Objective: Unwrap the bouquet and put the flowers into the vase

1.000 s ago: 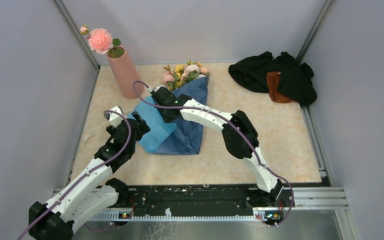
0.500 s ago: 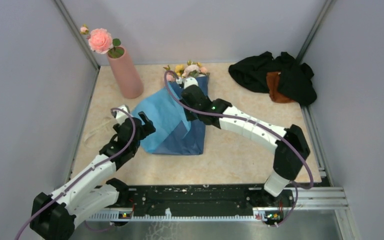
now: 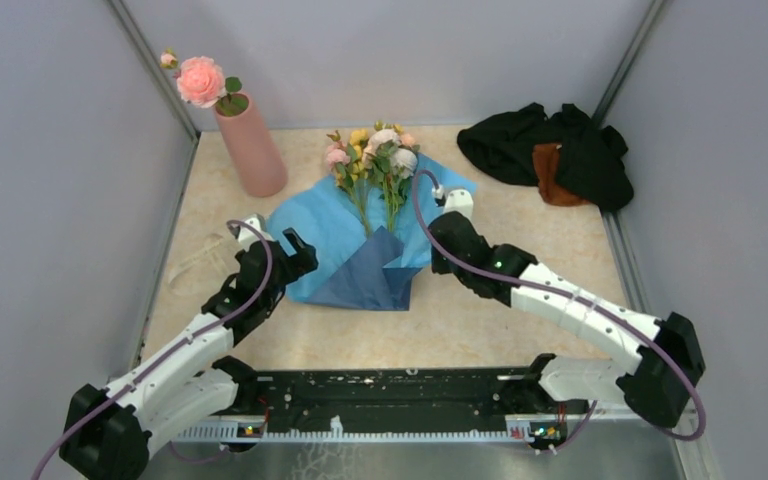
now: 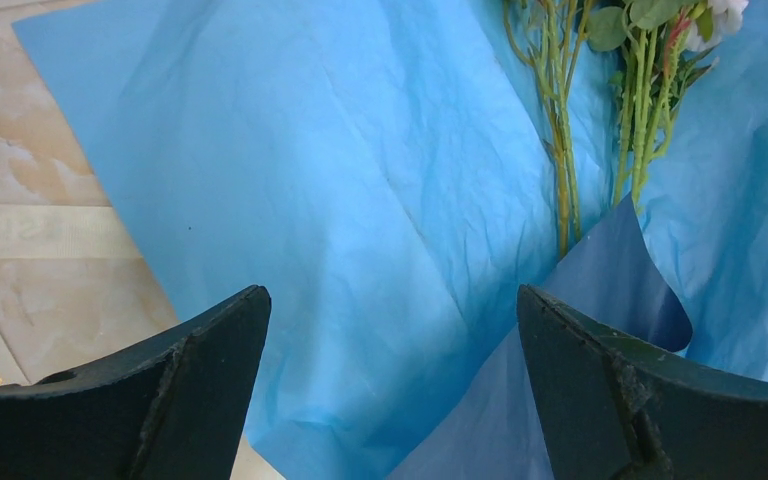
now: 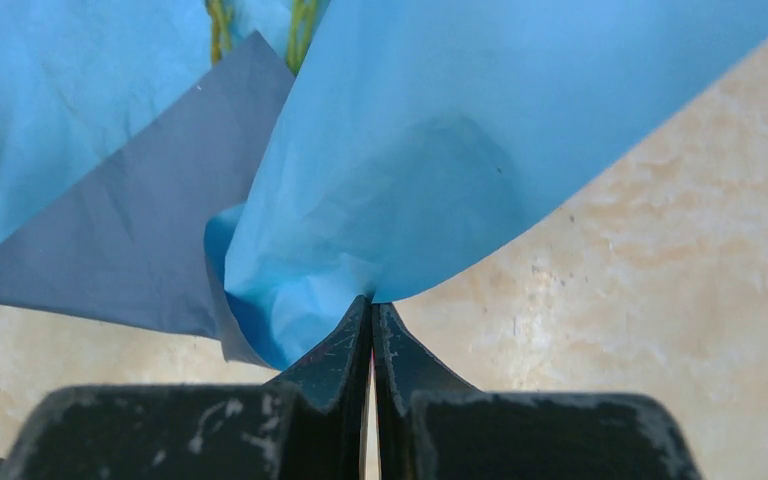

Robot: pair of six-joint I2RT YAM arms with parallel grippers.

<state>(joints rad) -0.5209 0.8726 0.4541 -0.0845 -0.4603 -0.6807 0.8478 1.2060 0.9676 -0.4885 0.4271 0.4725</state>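
**Flowers lie open on the paper, stems toward the arms, vase far to the left**

The vase stands upright at the far left of the table with one large rose in it. It is well apart from the flowers.

The left gripper hovers with its jaws wide apart and nothing in them, over the left part of the blue paper.

The flowers lie on the middle of the spread paper. Their long axis runs from near to far, with the heads at the far end and the stems toward the arms. From the left gripper they are ahead and to the right.

The right gripper is closed and pinches the right edge of the paper. It is just beside the stems, but it is busy. I judge the free left arm, also on the vase side, the better one to take them.

The top view alone shows the vase and the flower heads. The left wrist view shows two thin stem bunches, their lower ends hidden under a darker folded flap. Only the right wrist view shows the pinch clearly.
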